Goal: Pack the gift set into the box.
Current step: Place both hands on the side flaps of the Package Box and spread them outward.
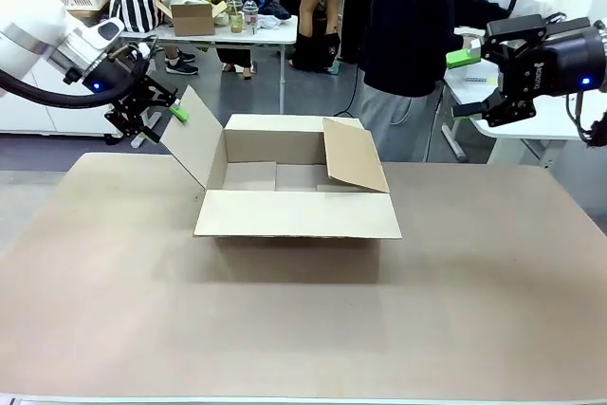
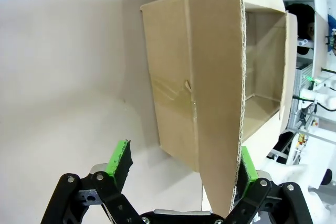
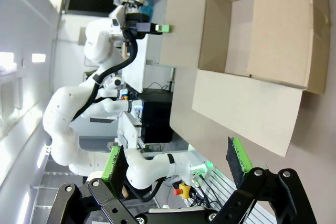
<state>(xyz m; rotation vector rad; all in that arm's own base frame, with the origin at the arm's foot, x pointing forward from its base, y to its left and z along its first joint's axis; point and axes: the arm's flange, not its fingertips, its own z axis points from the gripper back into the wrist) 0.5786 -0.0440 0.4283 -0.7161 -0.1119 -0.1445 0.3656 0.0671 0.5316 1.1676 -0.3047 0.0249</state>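
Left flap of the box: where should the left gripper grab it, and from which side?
Pinch the free outer edge of the left flap, coming from the box's left side. It stands tilted outward as a thin sheet, and the open left gripper has that edge between its fingers.

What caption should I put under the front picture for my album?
Left gripper and right gripper, jaws open, flank the cardboard box.

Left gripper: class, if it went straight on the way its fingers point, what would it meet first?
Probably the raised side flap of the box: its edge stands between the open fingers of the left gripper, close to one pad. Depth beyond it is unclear.
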